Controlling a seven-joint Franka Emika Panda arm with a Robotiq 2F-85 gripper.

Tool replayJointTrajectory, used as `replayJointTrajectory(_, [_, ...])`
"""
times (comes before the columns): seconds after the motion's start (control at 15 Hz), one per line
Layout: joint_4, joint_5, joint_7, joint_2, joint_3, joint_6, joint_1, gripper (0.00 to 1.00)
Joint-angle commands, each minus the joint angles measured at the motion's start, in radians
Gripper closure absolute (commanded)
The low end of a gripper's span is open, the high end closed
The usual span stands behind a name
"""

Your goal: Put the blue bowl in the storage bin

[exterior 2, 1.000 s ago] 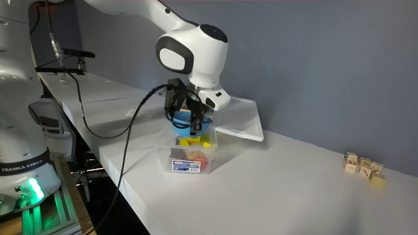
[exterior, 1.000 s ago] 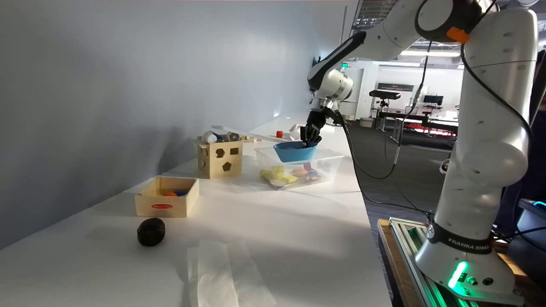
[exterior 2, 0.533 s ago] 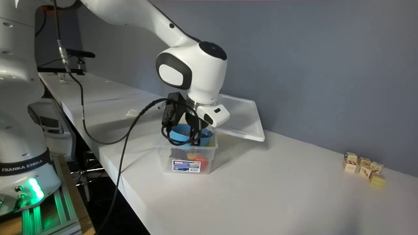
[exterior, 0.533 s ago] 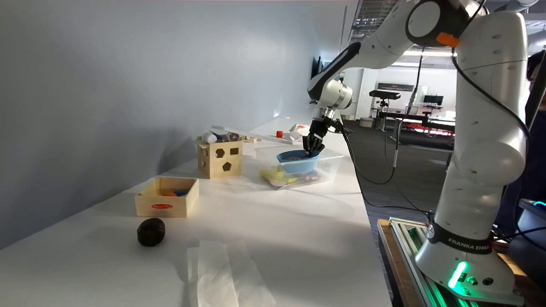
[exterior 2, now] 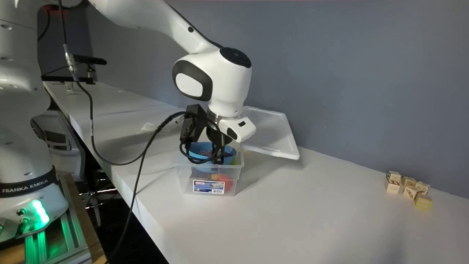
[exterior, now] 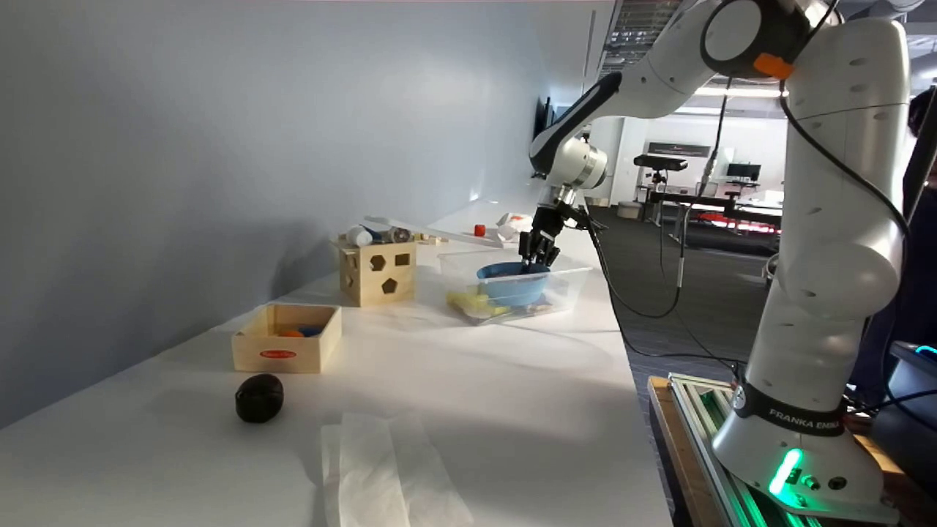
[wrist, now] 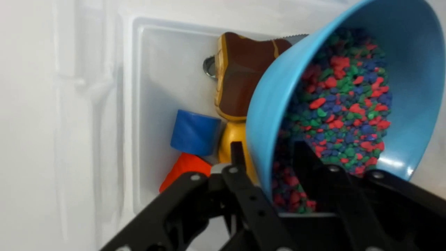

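The blue bowl [exterior: 512, 291] sits inside the clear storage bin [exterior: 573, 289], on or among the toys there. It also shows in an exterior view [exterior 2: 199, 148], partly behind the gripper and cable. In the wrist view the bowl [wrist: 268, 108] holds red, green and dark blue bits. My gripper [wrist: 269, 153] straddles the bowl's near wall, one finger outside and one inside, with gaps on both sides. It is open. In both exterior views the gripper [exterior: 538, 261] [exterior 2: 218, 158] is low at the bowl's rim. The bowl's underside is hard to see through the bin wall.
A blue block [wrist: 195, 132], a red piece [wrist: 184, 169] and a brown-topped piece [wrist: 244, 75] lie in the bin. The lid [exterior 2: 271, 134] leans behind it. A wooden cube [exterior: 388, 274], wooden tray [exterior: 282, 356], dark ball [exterior: 259, 398] and letter blocks [exterior 2: 394, 181] stand on the table.
The gripper and bowl have moved down from above the bin into it. Since half a second ago the fingers have spread, and the bowl has settled slightly lower and more level.
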Motion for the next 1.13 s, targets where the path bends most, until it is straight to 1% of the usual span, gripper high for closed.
replayJointTrajectory(0.0, [-0.032,-0.077,0.037,-0.12,-0.003,-0.048,-0.015,0.27])
replayJointTrajectory(0.2, [-0.039,-0.154,0.062,-0.219,-0.014,-0.089,-0.008,0.05])
replayJointTrajectory(0.27, [-0.049,-0.166,0.058,-0.26,-0.017,-0.097,-0.005,0.01])
replayJointTrajectory(0.33, [-0.055,-0.166,0.042,-0.294,-0.017,-0.097,-0.001,0.0])
replayJointTrajectory(0.4, [-0.067,-0.159,0.038,-0.331,-0.019,-0.07,0.003,0.0])
replayJointTrajectory(0.47, [-0.074,-0.111,0.026,-0.35,-0.022,-0.047,0.007,0.0])
replayJointTrajectory(0.53, [-0.084,-0.084,0.048,-0.371,-0.026,-0.006,0.01,0.0])
replayJointTrajectory(0.73, [-0.115,0.012,0.045,-0.42,-0.042,0.031,0.027,0.0])
replayJointTrajectory(0.8, [-0.055,-0.044,0.042,-0.363,-0.045,-0.009,0.027,0.0])
replayJointTrajectory(1.07, [-0.082,-0.015,0.043,-0.391,-0.053,0.006,0.034,0.0])
